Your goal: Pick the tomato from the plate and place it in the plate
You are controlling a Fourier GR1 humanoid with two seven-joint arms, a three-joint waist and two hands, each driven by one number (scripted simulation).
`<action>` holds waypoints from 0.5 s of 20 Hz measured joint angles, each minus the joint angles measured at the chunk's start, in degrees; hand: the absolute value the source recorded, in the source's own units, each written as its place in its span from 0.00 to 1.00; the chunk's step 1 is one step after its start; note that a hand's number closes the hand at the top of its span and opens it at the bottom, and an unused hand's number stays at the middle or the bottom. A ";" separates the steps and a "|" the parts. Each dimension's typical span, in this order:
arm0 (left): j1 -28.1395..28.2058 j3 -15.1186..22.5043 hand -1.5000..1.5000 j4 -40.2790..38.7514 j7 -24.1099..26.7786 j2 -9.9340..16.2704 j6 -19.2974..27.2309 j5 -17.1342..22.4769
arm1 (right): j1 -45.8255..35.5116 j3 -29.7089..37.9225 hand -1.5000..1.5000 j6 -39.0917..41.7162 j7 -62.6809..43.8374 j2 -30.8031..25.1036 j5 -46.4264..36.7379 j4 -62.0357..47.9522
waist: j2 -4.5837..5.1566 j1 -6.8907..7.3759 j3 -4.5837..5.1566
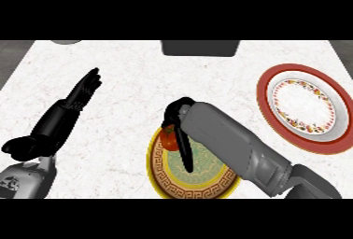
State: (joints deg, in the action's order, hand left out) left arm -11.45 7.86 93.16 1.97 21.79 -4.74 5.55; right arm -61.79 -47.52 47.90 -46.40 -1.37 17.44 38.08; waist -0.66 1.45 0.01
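The tomato [169, 141] is seen at the left rim of the yellow plate [196, 186], under the right hand [176, 116], not yet pinched, while the left hand [77, 100] is rested with fingers straight on the tabletop [131, 79], well apart from the red-rimmed plate [307, 107].

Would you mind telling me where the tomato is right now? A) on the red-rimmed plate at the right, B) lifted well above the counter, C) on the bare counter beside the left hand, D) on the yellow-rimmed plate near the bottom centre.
D: the tomato sits at the upper left edge of the yellow-rimmed plate, with the right hand down over it; the red-rimmed plate holds nothing.
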 measured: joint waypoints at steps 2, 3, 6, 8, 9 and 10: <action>0.70 0.04 0.50 -0.83 1.27 -0.73 0.01 -0.61 | 0.57 -0.76 1.00 -0.47 -0.19 -0.18 -0.26 1.47 | -0.11 -0.21 -0.01; 0.72 -0.15 0.50 -1.36 1.78 -0.92 0.00 -0.79 | 0.55 -0.63 1.00 0.00 0.20 -0.30 -0.50 1.95 | -0.19 -0.39 -0.03; 0.60 -0.82 0.50 -0.41 0.86 -0.80 -0.48 -0.50 | 1.42 -1.20 1.00 0.42 3.49 -0.43 -4.21 3.62 | -0.25 -0.50 -0.06; 0.51 -0.54 0.50 -0.70 0.83 -1.48 -0.25 -1.28 | 1.59 -1.42 1.00 -0.16 4.88 -0.53 -6.14 4.58 | -0.20 -0.59 -0.04; 0.45 -0.78 0.50 -0.37 0.48 -1.37 -0.73 -0.98 | 1.53 -1.45 1.00 -0.17 5.82 -0.55 -7.13 4.62 | -0.16 -0.56 -0.01; 0.27 -1.05 0.50 -0.16 -0.17 -1.46 -0.66 -0.85 | 2.47 -2.21 1.00 -2.49 5.99 -0.60 -8.97 6.03 | -0.31 -0.69 -0.02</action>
State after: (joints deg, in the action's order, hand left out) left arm -11.18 6.81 93.00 1.80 20.34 -5.40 4.70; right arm -59.32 -49.73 45.41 -40.41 -1.97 8.47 44.11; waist -0.97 0.76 -0.02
